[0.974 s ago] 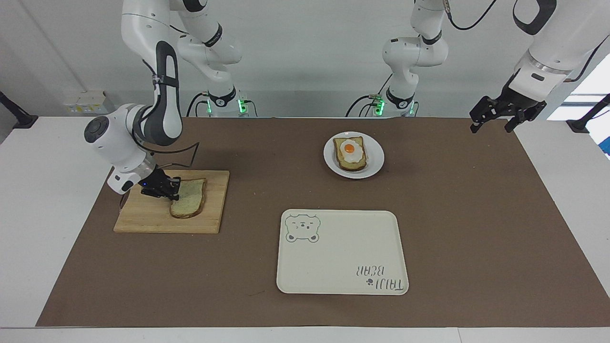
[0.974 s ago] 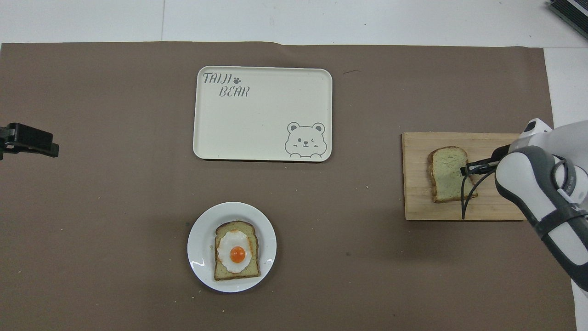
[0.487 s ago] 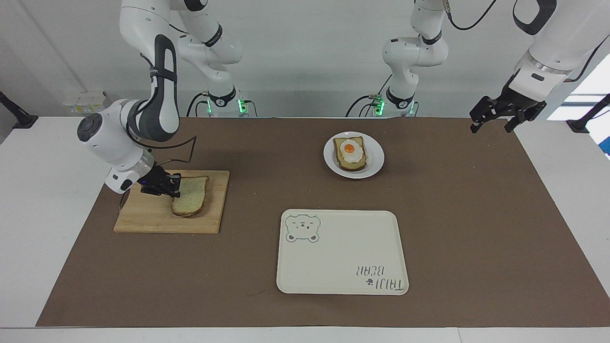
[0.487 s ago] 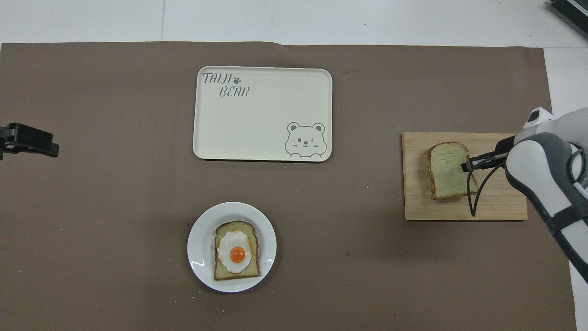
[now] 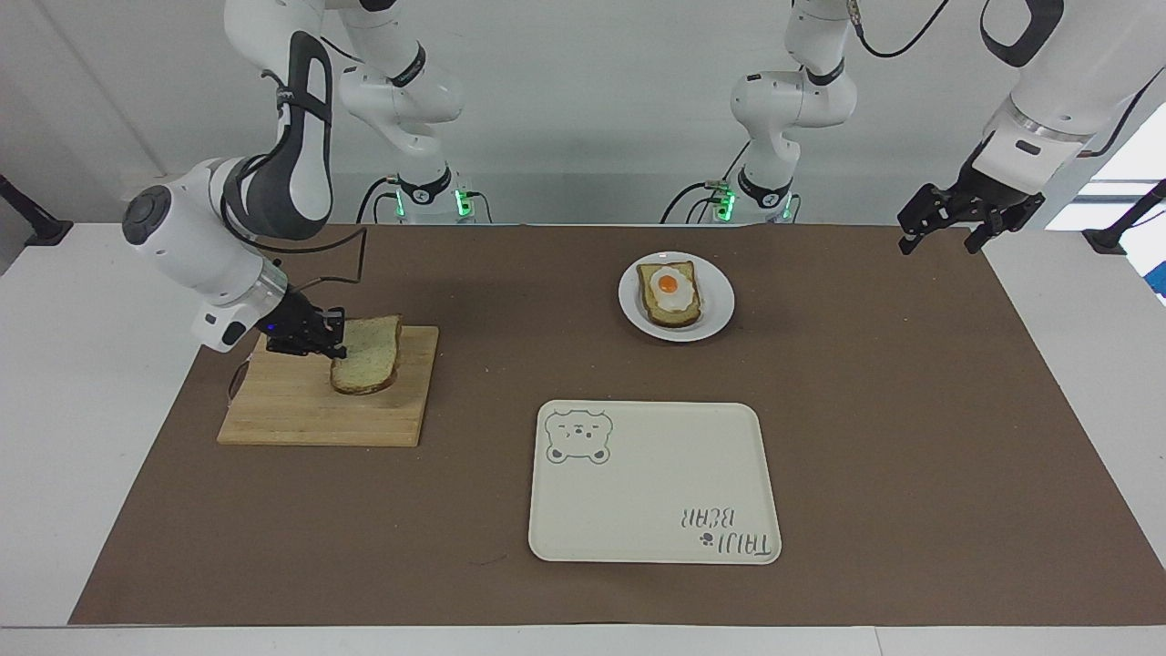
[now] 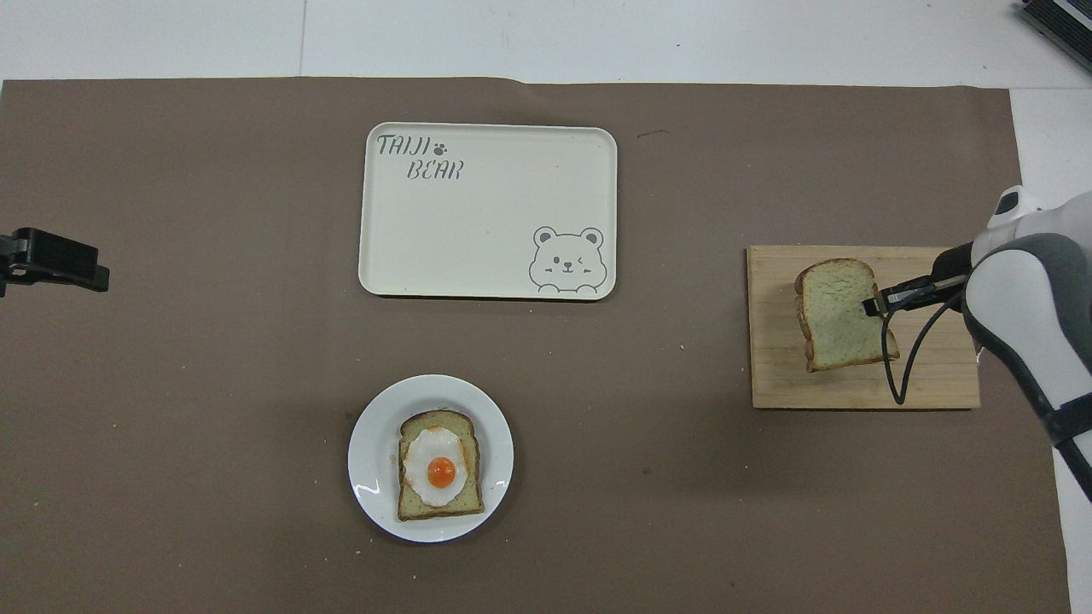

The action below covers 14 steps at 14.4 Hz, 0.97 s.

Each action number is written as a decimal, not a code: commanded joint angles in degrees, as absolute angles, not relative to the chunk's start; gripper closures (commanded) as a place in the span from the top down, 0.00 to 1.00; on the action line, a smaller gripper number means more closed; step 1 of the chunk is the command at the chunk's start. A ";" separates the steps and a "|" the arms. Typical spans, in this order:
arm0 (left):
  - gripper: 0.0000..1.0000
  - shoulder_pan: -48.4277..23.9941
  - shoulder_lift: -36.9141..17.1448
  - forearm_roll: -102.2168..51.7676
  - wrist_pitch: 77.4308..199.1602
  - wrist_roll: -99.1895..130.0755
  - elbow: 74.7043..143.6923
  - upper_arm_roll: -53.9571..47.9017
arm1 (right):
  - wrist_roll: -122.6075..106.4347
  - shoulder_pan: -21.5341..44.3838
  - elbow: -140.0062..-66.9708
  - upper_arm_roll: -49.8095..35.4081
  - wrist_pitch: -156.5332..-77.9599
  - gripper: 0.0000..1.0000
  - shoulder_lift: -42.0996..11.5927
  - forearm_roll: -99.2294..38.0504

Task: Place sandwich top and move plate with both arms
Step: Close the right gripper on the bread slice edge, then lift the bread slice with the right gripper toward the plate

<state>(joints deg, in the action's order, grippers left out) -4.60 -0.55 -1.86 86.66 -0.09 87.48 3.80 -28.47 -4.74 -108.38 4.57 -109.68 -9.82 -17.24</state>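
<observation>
Your right claw (image 5: 314, 342) pinches the pale speckled bread slice (image 5: 367, 364) by its crust edge, above the wooden cutting board (image 5: 319, 415) at the right arm's end of the counter. The round white plate (image 5: 720, 305) with the egg-topped slice (image 5: 669, 293) lies mid-counter toward the robots' edge, with bare brown mat between. Your left claw (image 5: 947, 228) waits wide open over the opposite corner.

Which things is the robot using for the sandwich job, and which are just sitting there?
Using:
- sandwich top, pinched in the right gripper over the wooden board
- egg slice
- plate
- left gripper, waiting

Just sitting:
- bear tray
</observation>
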 commanded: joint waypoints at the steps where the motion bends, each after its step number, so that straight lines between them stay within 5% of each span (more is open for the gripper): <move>1: 1.00 -4.39 0.00 -1.32 85.52 -0.44 87.28 3.78 | -29.62 -5.01 -106.79 3.78 -106.71 0.00 -9.41 -20.65; 12: 1.00 -4.39 -0.09 -1.32 85.52 -0.44 87.28 3.78 | -8.37 -4.75 -105.73 -12.90 -106.43 0.00 -8.26 -22.33; 14: 1.00 -4.39 0.00 -1.32 85.52 -0.44 87.27 3.78 | -4.24 0.06 -105.91 -13.71 -109.50 0.00 -8.17 -22.33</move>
<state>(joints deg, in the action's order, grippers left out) -4.60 -0.55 -1.86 86.66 -0.09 87.48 3.80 -7.84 -2.96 -105.70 -12.95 -107.32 -8.78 -21.38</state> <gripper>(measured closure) 0.000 0.921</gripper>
